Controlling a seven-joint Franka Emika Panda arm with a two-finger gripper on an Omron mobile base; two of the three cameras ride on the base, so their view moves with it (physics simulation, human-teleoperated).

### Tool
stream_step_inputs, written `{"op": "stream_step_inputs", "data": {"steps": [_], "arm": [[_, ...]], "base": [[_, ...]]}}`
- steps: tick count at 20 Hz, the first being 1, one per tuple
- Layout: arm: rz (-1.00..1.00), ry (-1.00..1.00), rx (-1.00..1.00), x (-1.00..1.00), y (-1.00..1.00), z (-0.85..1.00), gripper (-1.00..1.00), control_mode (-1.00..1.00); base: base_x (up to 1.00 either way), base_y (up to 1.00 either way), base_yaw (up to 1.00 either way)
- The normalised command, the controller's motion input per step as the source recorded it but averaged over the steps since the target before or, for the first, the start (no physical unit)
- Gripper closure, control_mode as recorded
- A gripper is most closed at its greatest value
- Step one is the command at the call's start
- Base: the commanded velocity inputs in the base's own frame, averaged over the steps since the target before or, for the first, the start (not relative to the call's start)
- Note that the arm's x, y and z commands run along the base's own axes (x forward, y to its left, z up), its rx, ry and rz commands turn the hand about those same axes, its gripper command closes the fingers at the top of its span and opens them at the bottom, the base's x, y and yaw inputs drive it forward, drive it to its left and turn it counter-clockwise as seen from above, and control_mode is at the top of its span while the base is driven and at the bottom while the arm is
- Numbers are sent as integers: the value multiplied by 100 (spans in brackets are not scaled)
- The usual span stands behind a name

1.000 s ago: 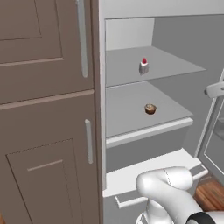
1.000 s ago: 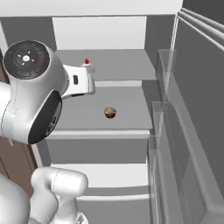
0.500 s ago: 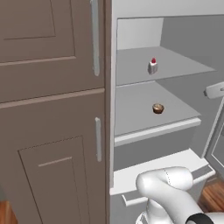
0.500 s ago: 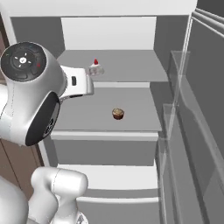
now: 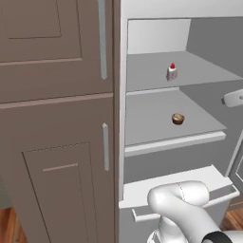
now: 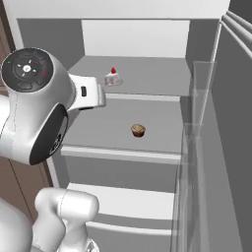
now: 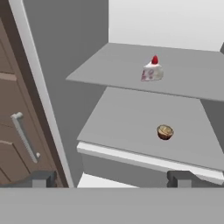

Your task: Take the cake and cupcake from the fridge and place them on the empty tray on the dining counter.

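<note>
The fridge stands open with its pale grey shelves showing. On the upper shelf sits the cake, a white wedge with a red cherry. The brown cupcake rests alone on the shelf below. My gripper hangs in front of the shelves, short of their front edge, open with nothing between its fingertips. The cupcake lies ahead and slightly right of it, the cake farther back and higher. The tray and the dining counter are out of view.
Brown wood cabinets with bar handles stand close on the left of the fridge opening. The open fridge door with clear bins walls in the right side. A pale drawer front juts out below the shelves.
Both base views have shifted as the base drove, so the fridge interior now sits farther right in each. The cake and cupcake stay on their shelves. The gripper stays open.
</note>
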Motion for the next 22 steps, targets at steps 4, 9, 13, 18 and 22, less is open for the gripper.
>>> {"op": "stream_step_inputs", "data": {"steps": [4,9,13,18,22], "arm": [[0,0,0,0,0,0,-100,100],[0,1,0,4,0,-1,-100,-100],[-4,17,0,21,0,-42,-100,-100],[-8,19,0,16,0,-37,-100,-100],[-5,13,0,13,0,-23,-100,-100]], "base": [[34,0,5],[23,0,0],[0,0,0],[0,0,0],[0,0,0]]}}
